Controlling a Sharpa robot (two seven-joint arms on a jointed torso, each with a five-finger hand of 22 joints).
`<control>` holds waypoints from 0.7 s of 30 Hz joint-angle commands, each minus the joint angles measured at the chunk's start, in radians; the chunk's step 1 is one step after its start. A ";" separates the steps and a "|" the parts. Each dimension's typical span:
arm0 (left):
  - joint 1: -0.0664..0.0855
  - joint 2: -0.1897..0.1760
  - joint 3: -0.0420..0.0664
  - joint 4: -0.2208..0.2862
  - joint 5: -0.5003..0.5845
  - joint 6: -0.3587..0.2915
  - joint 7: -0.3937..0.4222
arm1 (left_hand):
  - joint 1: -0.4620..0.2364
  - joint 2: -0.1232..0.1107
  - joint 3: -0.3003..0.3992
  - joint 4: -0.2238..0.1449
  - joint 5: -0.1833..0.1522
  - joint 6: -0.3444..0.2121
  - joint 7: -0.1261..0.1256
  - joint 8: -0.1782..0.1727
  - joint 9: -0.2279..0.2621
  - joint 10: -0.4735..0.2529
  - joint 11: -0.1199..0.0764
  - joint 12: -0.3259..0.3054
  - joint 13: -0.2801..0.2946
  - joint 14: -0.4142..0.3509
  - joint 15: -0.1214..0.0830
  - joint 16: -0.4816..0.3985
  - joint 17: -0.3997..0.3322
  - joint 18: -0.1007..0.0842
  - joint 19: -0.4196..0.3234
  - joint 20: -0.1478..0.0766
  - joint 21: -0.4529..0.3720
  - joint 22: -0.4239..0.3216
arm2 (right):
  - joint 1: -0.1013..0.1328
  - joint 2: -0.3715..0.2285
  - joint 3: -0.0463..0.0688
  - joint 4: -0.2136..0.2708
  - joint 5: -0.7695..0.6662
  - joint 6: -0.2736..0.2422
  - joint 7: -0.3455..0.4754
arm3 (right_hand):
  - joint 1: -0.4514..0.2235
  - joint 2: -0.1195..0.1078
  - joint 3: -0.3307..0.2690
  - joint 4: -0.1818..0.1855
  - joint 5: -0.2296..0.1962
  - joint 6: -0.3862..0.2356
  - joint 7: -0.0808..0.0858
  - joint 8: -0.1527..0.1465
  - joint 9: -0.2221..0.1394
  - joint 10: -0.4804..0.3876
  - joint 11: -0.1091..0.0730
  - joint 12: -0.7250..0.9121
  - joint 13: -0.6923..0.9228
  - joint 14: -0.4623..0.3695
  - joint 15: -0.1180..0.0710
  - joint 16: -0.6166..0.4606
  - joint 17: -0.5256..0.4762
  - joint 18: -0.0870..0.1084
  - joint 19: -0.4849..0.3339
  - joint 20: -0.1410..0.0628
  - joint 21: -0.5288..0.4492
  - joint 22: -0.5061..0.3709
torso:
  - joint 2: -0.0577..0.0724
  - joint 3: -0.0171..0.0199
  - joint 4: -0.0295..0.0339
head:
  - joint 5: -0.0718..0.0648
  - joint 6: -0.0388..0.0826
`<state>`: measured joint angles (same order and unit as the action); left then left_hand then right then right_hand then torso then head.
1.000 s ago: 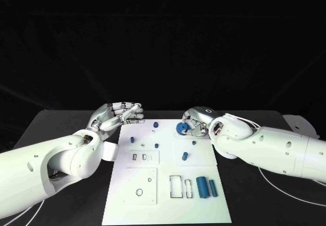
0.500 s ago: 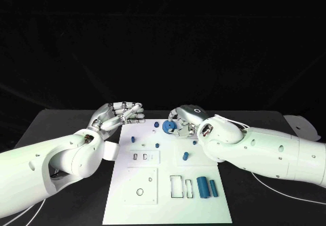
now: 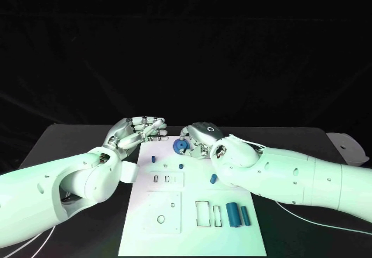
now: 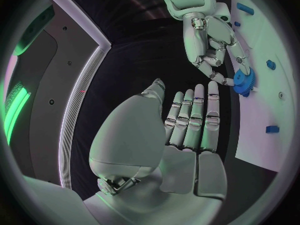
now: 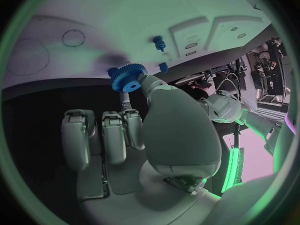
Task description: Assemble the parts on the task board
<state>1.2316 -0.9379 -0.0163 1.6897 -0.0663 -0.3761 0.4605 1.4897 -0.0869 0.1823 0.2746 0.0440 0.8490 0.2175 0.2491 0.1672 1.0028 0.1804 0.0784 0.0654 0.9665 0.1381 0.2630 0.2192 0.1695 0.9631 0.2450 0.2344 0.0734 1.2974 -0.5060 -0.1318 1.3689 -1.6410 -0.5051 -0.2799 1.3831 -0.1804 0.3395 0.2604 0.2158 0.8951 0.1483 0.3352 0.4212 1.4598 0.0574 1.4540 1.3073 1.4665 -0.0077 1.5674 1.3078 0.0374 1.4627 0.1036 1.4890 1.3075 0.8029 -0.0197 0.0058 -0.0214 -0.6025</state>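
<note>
Right hand [image 3: 200, 141] pinches blue gear [image 3: 180, 145] at task board [image 3: 194, 226]'s 12 o'clock edge; best lowered level onto its peg; left hand [image 3: 136, 133] open, empty.

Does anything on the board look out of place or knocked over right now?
Nothing stands out. The task board lies flat, two blue cylinders lie side by side near its front, and small blue pegs sit on it. The right hand holds a blue gear at the far end.
</note>
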 commanded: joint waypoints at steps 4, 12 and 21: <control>0.001 0.005 0.001 0.001 0.002 0.017 0.006 | 0.010 -0.002 -0.005 -0.002 0.005 -0.002 0.018 -0.005 -0.001 0.001 0.005 -0.004 -0.001 0.004 0.003 -0.004 0.001 0.015 0.004 0.000 -0.004 -0.002 | -0.011 0.028 -0.003 -0.034 -0.001 -0.001 0.002 | -0.011 0.001 0.006 0.001 0.004 0.019 -0.013 0.006 0.001 0.008 -0.002 0.003 0.142 0.104 -0.004 0.003 0.263 -0.012 0.046 -0.007 0.001 0.175 | 0.000 0.0003 -0.0015 | 0.008 -0.001; 0.001 0.006 0.001 0.000 0.002 0.018 0.006 | 0.010 -0.001 -0.005 -0.002 0.005 -0.001 0.018 -0.005 -0.001 0.002 0.005 -0.005 0.000 0.004 0.003 -0.004 0.002 0.015 0.004 0.000 -0.004 -0.002 | -0.019 0.049 -0.005 -0.052 0.001 0.004 0.010 | -0.017 -0.003 0.007 0.003 0.000 0.017 -0.012 0.003 -0.001 0.008 -0.001 0.003 0.141 0.104 -0.004 0.003 0.263 -0.011 0.045 -0.007 0.000 0.174 | 0.000 0.0019 -0.0046 | 0.009 -0.003; 0.001 0.008 0.001 -0.002 0.002 0.018 0.005 | 0.010 -0.001 -0.005 -0.002 0.005 -0.001 0.018 -0.005 -0.001 0.002 0.005 -0.005 0.000 0.004 0.003 -0.004 0.002 0.015 0.004 0.000 -0.004 -0.002 | -0.021 0.074 -0.006 -0.078 0.002 0.010 0.012 | -0.020 -0.005 0.008 0.003 -0.005 0.016 -0.011 0.000 -0.003 0.006 -0.001 0.001 0.139 0.104 -0.003 0.003 0.263 -0.011 0.044 -0.007 -0.001 0.174 | 0.000 0.0026 -0.0037 | 0.008 -0.002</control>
<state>1.2318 -0.9321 -0.0162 1.6872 -0.0663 -0.3756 0.4602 1.4909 -0.0857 0.1823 0.2746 0.0440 0.8490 0.2174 0.2491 0.1672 1.0028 0.1804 0.0775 0.0654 0.9665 0.1380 0.2620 0.2198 0.1694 0.9631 0.2450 0.2344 0.0726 1.2772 -0.4357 -0.1377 1.2950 -1.6351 -0.5047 -0.2753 1.3694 -0.1859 0.3423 0.2635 0.2108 0.9011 0.1419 0.3384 0.4183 1.4597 0.0575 1.4540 1.3081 1.4666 -0.0077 1.5674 1.3076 0.0375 1.4663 0.1001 1.4889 1.3073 0.8027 -0.0171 0.0021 -0.0127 -0.6054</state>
